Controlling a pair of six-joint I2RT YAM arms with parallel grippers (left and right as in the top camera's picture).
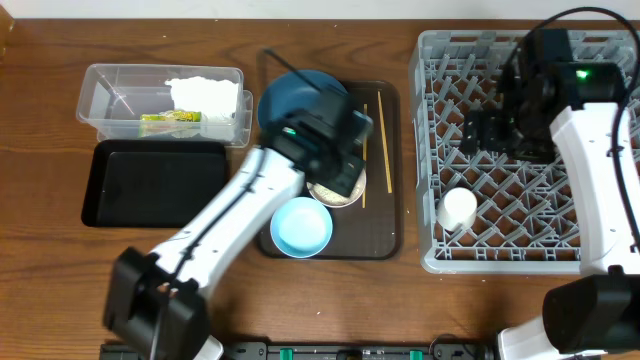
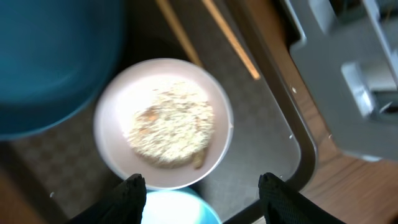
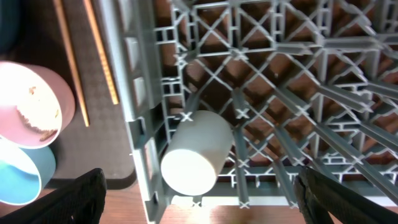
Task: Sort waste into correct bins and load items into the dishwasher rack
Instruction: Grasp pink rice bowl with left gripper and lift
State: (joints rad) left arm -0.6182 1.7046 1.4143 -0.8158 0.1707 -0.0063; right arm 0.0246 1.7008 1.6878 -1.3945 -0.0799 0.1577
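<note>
My left gripper is open and empty, hovering over the cream bowl that holds rice-like scraps. The bowl sits on the brown tray between the dark blue plate and the light blue bowl. Two chopsticks lie on the tray's right side. My right gripper is open and empty above the grey rack, where the white cup stands upside down. White tissue and the yellow-green wrapper are in the clear tub. The black tray lies in front of it.
The dark brown serving tray sits in the table's middle. The rack's left wall stands close to the serving tray's right edge. Bare wooden table lies along the front edge.
</note>
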